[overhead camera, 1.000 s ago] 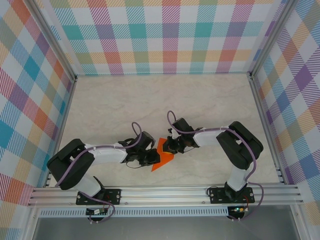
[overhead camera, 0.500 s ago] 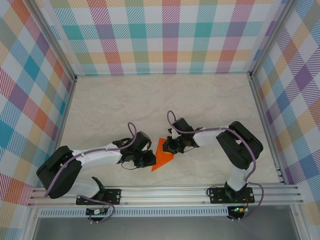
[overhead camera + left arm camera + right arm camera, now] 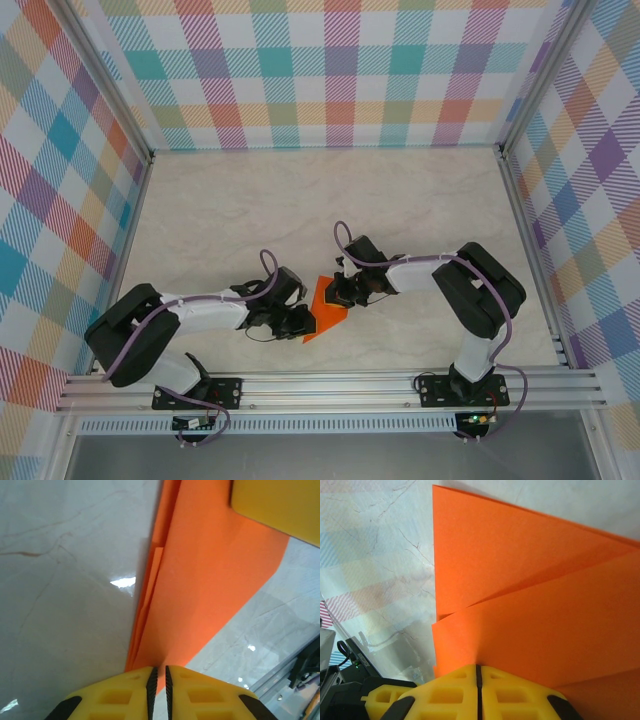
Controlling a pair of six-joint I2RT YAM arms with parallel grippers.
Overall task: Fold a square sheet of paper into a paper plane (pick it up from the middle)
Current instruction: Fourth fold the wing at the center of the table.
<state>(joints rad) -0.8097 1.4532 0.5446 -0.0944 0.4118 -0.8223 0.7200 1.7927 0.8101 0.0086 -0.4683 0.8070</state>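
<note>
The orange paper plane (image 3: 323,318), folded into a pointed triangle of layered flaps, lies low over the table between both grippers. My left gripper (image 3: 306,322) rests slightly open on its left edge. In the left wrist view the paper plane (image 3: 210,570) runs into the narrow slit between the yellow jaws of the left gripper (image 3: 159,669). My right gripper (image 3: 339,294) holds the upper right side. In the right wrist view its jaws press together at the right gripper (image 3: 478,666), with the paper plane (image 3: 530,580) coming out of the seam. A right gripper finger (image 3: 275,505) rests on the paper.
The marble table (image 3: 300,210) stretches away behind the arms, boxed in by plaid walls. An aluminium rail (image 3: 330,385) runs along the near edge, close below the paper's lower tip.
The left arm's rear links swung out to the left and came partly back, while its gripper stayed on the paper's left edge. The right arm and the paper have barely moved.
</note>
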